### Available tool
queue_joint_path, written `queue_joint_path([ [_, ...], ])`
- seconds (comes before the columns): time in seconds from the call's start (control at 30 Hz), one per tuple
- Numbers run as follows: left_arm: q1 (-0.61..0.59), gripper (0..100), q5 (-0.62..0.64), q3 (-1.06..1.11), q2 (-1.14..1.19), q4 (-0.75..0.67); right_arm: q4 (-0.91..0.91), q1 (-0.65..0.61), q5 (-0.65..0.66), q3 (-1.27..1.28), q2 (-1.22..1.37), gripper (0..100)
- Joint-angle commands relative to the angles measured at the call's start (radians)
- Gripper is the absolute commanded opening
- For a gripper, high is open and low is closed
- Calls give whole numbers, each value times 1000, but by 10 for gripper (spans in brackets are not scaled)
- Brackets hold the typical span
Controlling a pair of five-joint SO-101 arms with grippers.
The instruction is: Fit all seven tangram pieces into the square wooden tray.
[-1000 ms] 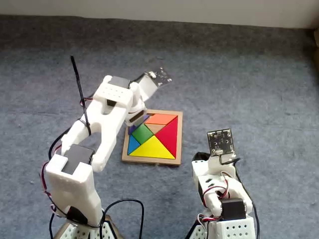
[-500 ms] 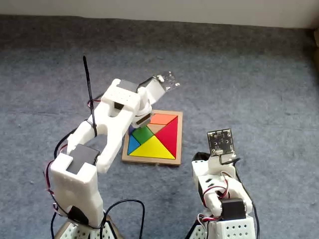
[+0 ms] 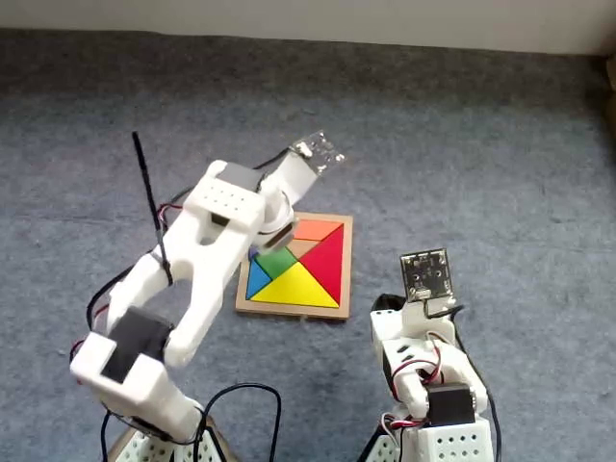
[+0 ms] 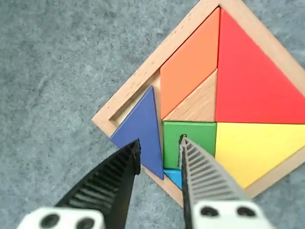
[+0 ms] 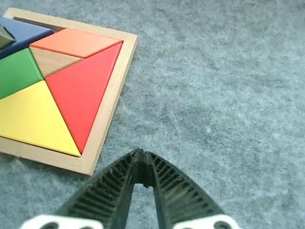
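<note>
High view: square wooden tray [image 3: 294, 310] at frame centre on grey carpet [image 3: 481, 144]. Left gripper [image 4: 159, 143] partly open, empty, above dark blue triangle [image 4: 140, 129], which lies skewed across the tray's rim. Right gripper [image 5: 143, 153] closed, empty, lower right of tray.

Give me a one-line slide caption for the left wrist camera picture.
Open left gripper poised over the dark blue triangle, which lies askew across the wooden tray corner rim.
</note>
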Motion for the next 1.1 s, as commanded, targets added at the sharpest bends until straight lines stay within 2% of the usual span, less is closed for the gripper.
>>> queue_joint_path([
  [0.0, -54, 150, 17, 19, -97, -14, -7, 10, -2, 154, -10, 5],
  [0.23, -186, 150, 71, 74, -42, -169, -7, 10, -2, 154, -10, 5],
  [0.5, -125, 151, 69, 24, 97, -175, -7, 10, -2, 154, -10, 5],
  [1.07, -102, 148, 74, 36, 96, -169, -7, 10, 0, 154, -10, 5],
])
